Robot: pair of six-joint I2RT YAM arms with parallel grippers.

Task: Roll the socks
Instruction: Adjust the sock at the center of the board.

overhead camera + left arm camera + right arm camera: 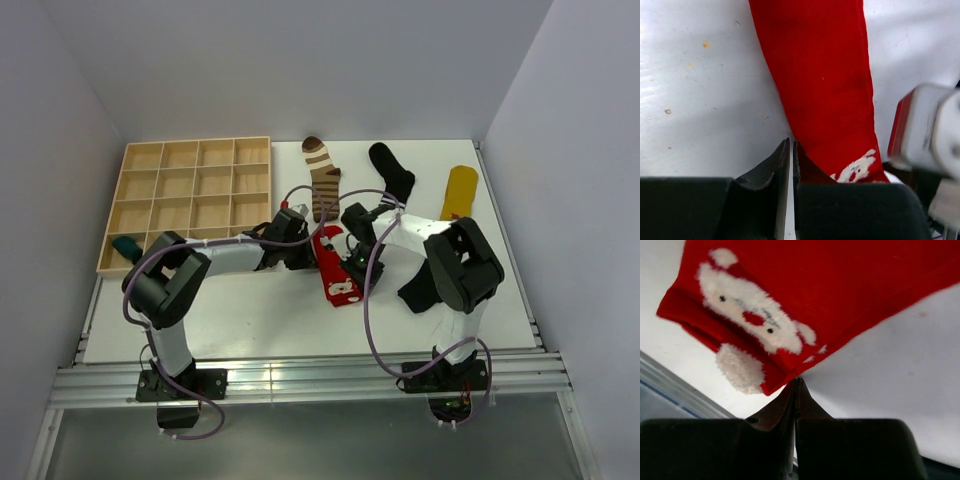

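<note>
red sock, flat and lengthwise at the middle of the white table, santa patch at the near end, towards the arm bases. left gripper low at the sock's left edge, fingers drawn nearly together with only a thin slit between them, tips right against the red fabric; cannot tell whether any cloth is pinched. right gripper on the opposite side, clenched tight, tips meeting the sock's hem just beside the patch; again cannot tell if fabric is caught.

farther back on the table, well apart from each other: striped sock, black sock, yellow sock. second black sock partly hidden under the right arm. at far left, wooden tray of open compartments, with teal sock in its near-left corner cell.
</note>
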